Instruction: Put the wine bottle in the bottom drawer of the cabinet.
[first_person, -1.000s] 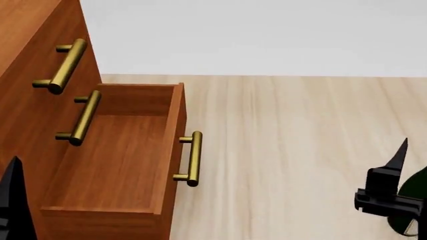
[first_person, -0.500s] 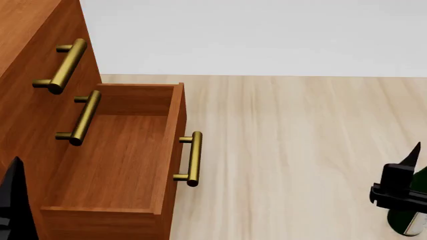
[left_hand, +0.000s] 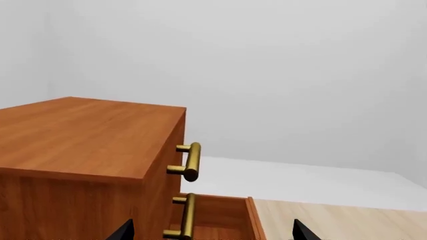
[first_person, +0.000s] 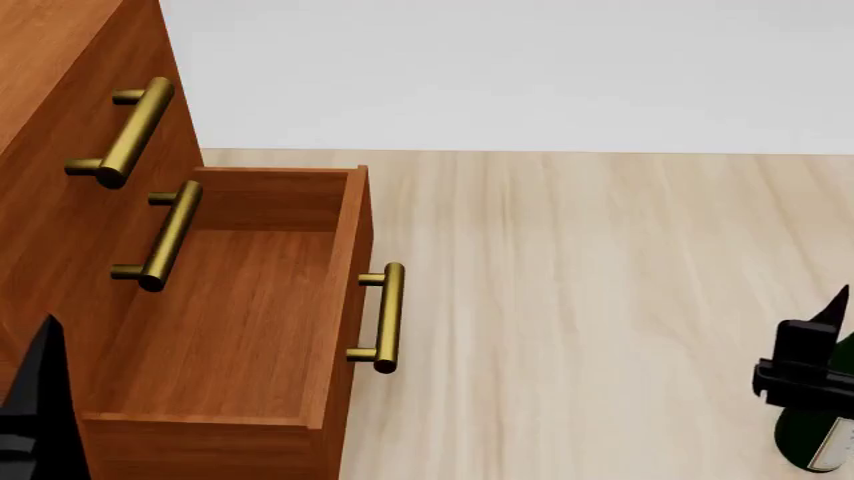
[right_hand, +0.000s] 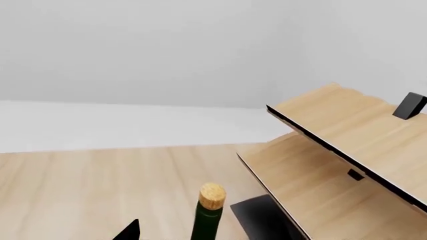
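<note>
The wine bottle (right_hand: 208, 220), dark green with a cork top, stands upright between the fingers of my right gripper (right_hand: 212, 236), which is open; one fingertip (right_hand: 127, 231) shows well clear of the neck. In the head view the bottle (first_person: 811, 445) sits at the lower right edge, just below the right gripper (first_person: 807, 365). The cabinet (first_person: 54, 60) is at the left, and its bottom drawer (first_person: 227, 320) is pulled out and empty. My left gripper (left_hand: 212, 236) hangs open near the cabinet (left_hand: 80, 135), above the drawer (left_hand: 220, 217).
A pale wood rack (right_hand: 347, 150) on a black base (right_hand: 257, 217) stands close beside the bottle. Brass bar handles (first_person: 127, 130) stick out from the upper drawers, and one (first_person: 387, 315) from the open drawer's front. Pale wood floor (first_person: 587, 300) lies between cabinet and bottle.
My right gripper has moved right and lower, down over the bottle. The left gripper's tip has shifted slightly right. The drawer has stayed open.
</note>
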